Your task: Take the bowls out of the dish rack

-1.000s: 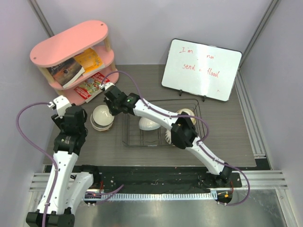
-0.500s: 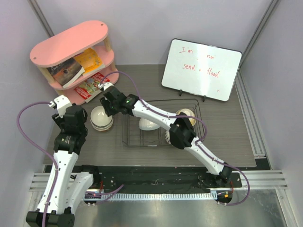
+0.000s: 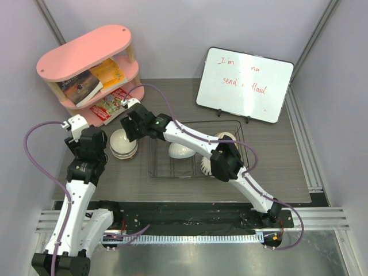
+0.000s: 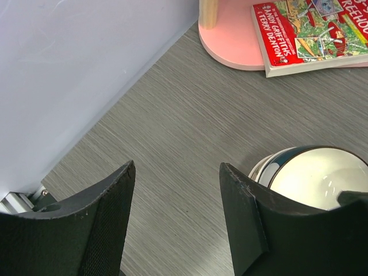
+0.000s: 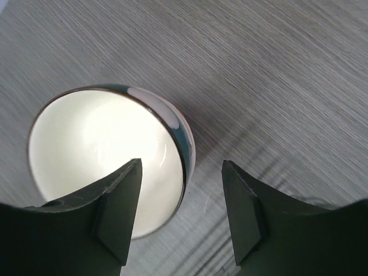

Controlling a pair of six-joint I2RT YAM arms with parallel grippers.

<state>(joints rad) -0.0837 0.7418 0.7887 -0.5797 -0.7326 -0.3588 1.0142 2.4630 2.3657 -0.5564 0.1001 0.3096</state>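
- So, a stack of bowls sits on the table, just left of the dish rack and outside it. The top one is white inside with a dark blue band at the rim, and a sliver of red shows underneath.
- The right gripper hovers over the far side of that stack, fingers spread wide with nothing between them. On its wrist camera the top bowl's rim falls in the gap.
- The left gripper hangs over bare table to the left of the stack, fingers wide apart too and holding nothing — its camera catches the stack at lower right.
- Three bowls are in the rack: a white bowl in the middle, a ribbed bowl at the near edge partly hidden under the right arm, and a cream bowl toward the far right.
- A pink shelf stands at back left with a red book on its bottom level, and a whiteboard with red writing is propped behind the rack.
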